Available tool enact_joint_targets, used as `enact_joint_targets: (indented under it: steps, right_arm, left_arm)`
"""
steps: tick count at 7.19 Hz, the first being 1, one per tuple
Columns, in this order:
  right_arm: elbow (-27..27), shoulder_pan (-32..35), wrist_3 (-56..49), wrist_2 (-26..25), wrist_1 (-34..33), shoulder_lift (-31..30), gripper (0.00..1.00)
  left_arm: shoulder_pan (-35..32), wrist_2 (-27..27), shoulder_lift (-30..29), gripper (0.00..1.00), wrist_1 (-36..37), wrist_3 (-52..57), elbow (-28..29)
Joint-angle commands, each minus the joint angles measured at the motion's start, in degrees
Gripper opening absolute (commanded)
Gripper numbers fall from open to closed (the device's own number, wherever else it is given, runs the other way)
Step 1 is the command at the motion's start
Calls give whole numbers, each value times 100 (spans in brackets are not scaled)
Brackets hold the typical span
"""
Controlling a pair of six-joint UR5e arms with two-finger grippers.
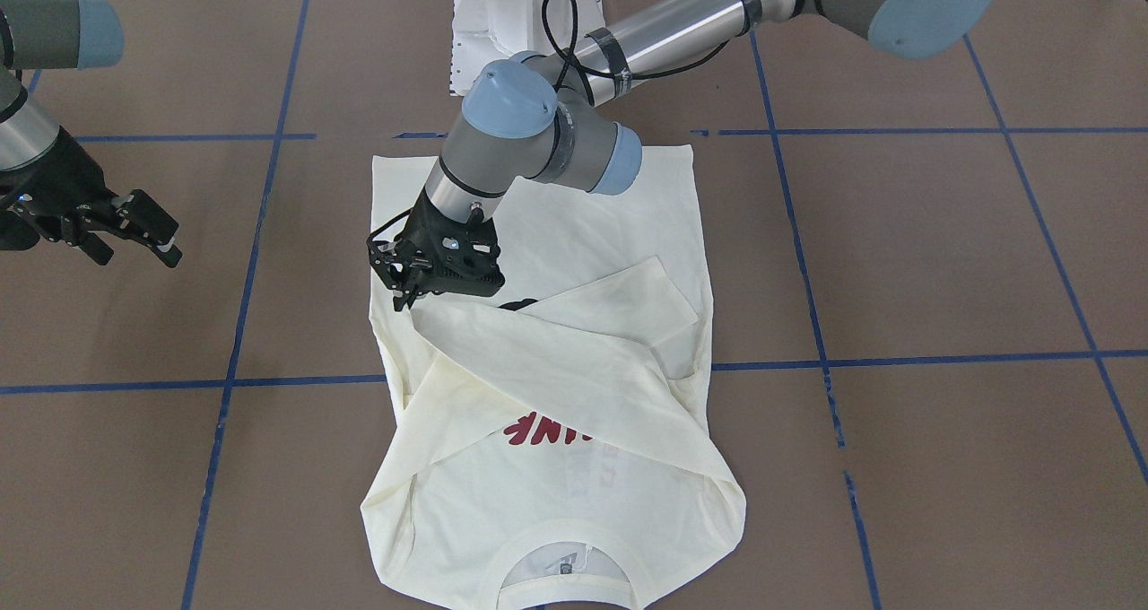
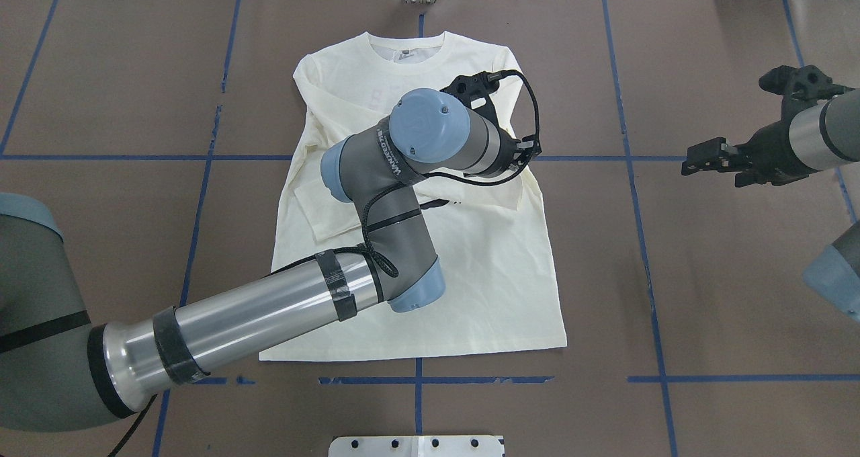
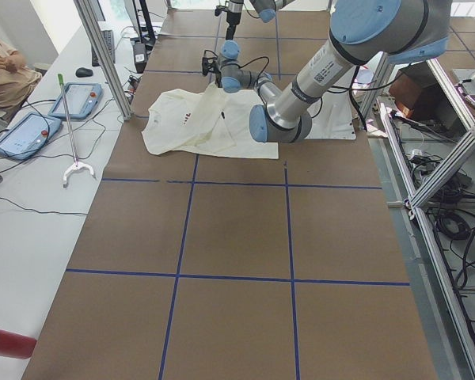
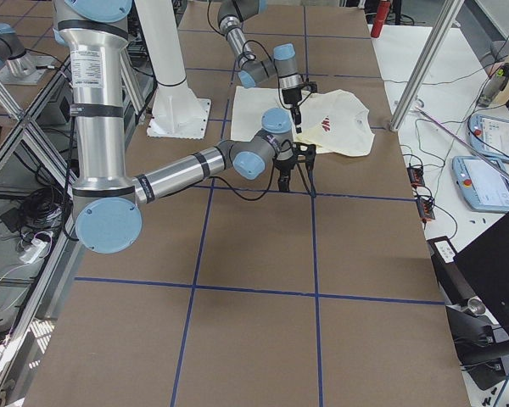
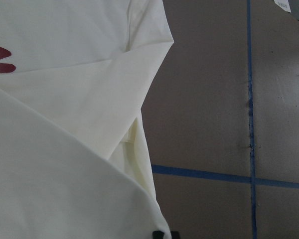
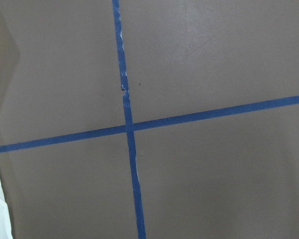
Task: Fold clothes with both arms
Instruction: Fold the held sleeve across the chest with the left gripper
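The cream-white T-shirt (image 1: 556,493) lies face up on the brown table, with its collar (image 1: 565,563) toward the operators' side. Both long sleeves are folded across the chest and partly cover the red lettering (image 1: 547,431). My left gripper (image 1: 404,298) hangs over the shirt's edge on my right-hand side. It is shut on the end of the upper sleeve (image 1: 538,359), which rises slightly to it. In the overhead view my left wrist (image 2: 430,134) partly hides that gripper. My right gripper (image 1: 134,249) (image 2: 705,160) is open and holds nothing. It hovers over bare table well away from the shirt (image 2: 497,275).
The white pedestal base (image 1: 502,18) stands behind the shirt's hem. Blue tape lines (image 1: 224,382) grid the brown table cover. In the exterior left view, tablets (image 3: 24,134) and a grabber tool lie on a side table beside a seated person.
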Motion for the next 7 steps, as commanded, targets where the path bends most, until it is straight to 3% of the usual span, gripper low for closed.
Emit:
enact_joint_targets:
  steps: [1, 2, 3, 4, 6, 7]
  right_arm:
    - [9, 2, 10, -7, 9, -39, 100]
    - [18, -24, 106, -24, 122, -39, 100]
    - [62, -59, 107, -7, 123, -39, 100]
    - [175, -381, 603, -137, 132, -13, 100]
    - [561, -1591, 1999, -1302, 158, 5, 100]
    - [780, -2319, 2797, -2030, 141, 22, 100]
  left_arm:
    - [75, 77, -30, 68, -18, 8, 40]
    - [58, 86, -30, 73, -9, -18, -82]
    - [-21, 43, 144, 73, 130, -9, -553]
    - [-161, -1, 824, 73, 192, 34, -1332]
    - [-765, -894, 2117, 73, 254, 349, -2582]
    - [-1012, -1046, 2654, 73, 263, 856, -3032]
